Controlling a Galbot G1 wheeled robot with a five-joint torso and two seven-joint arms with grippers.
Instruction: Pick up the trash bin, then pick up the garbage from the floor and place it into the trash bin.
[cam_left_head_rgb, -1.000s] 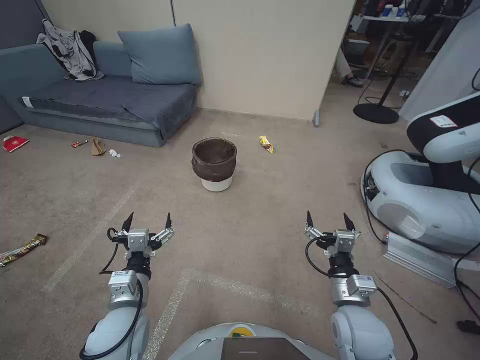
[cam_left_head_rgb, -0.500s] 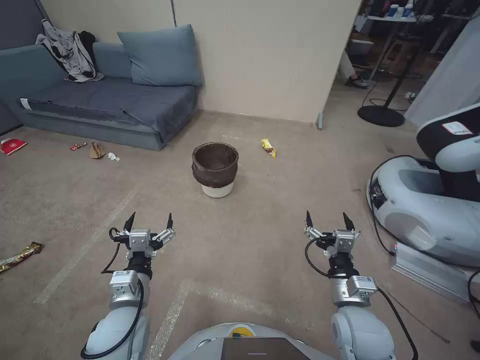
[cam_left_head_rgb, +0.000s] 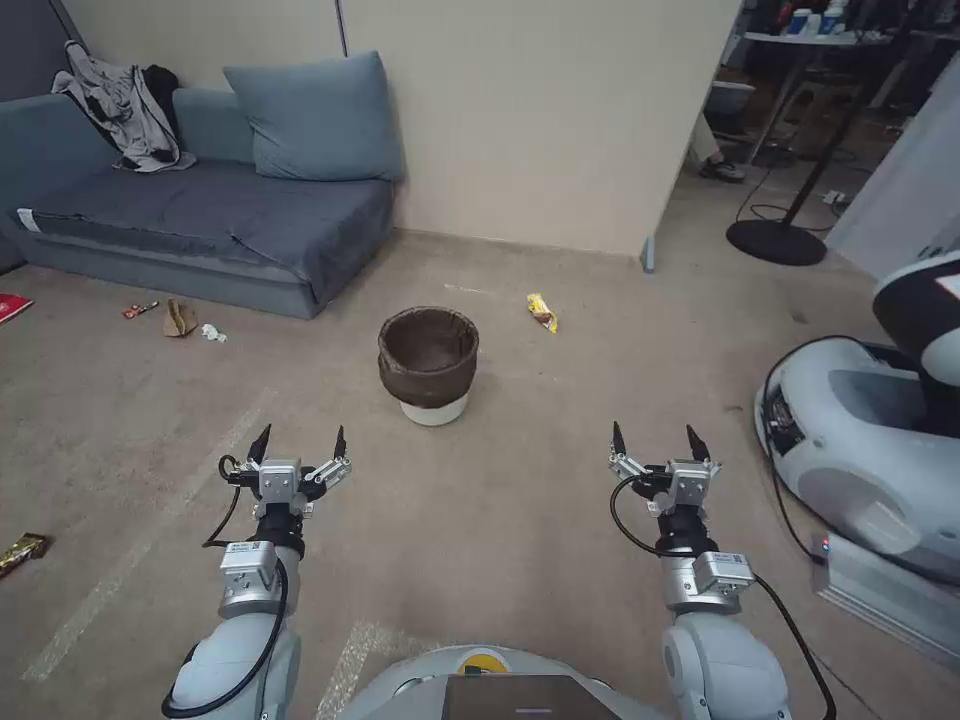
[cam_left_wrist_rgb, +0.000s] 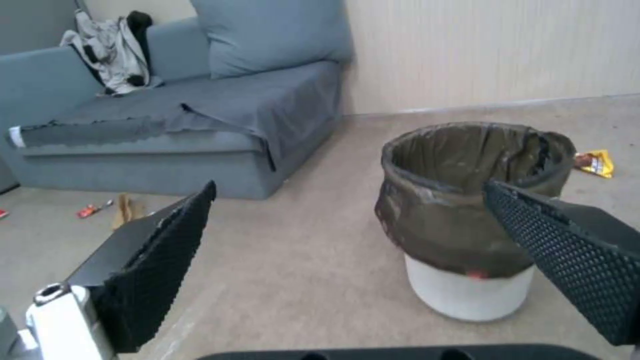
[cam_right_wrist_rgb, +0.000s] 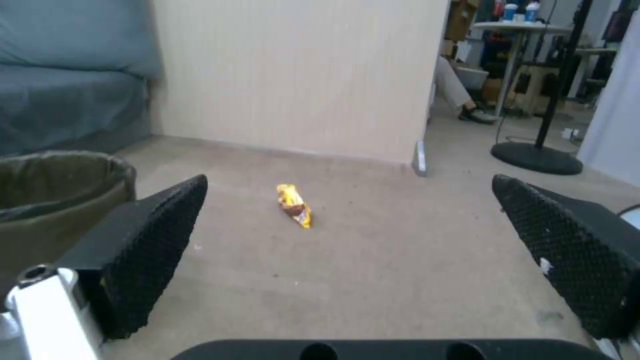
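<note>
The trash bin (cam_left_head_rgb: 428, 366), a white bucket with a dark brown bag over its rim, stands upright on the carpet ahead of me; it also shows in the right half of the left wrist view (cam_left_wrist_rgb: 467, 220). My left gripper (cam_left_head_rgb: 299, 441) is open, short of the bin and to its left. My right gripper (cam_left_head_rgb: 654, 440) hangs open to the bin's right. Garbage lies about: a yellow snack wrapper (cam_left_head_rgb: 541, 312) (cam_right_wrist_rgb: 294, 205) beyond the bin, and a red wrapper (cam_left_head_rgb: 139, 310), a tan paper bag (cam_left_head_rgb: 179, 318) and a white tissue wad (cam_left_head_rgb: 211, 333) by the sofa.
A blue sofa (cam_left_head_rgb: 200, 215) with a jacket (cam_left_head_rgb: 122, 105) stands at the back left, a beige partition (cam_left_head_rgb: 520, 120) behind the bin. Another robot's white base (cam_left_head_rgb: 870, 450) is close on the right. A brown wrapper (cam_left_head_rgb: 20, 552) and a red carton (cam_left_head_rgb: 10, 306) lie at the left edge.
The whole scene has slid down and toward me in the head view: the camera has moved closer to the bin. Both arms keep the same pose, grippers open.
</note>
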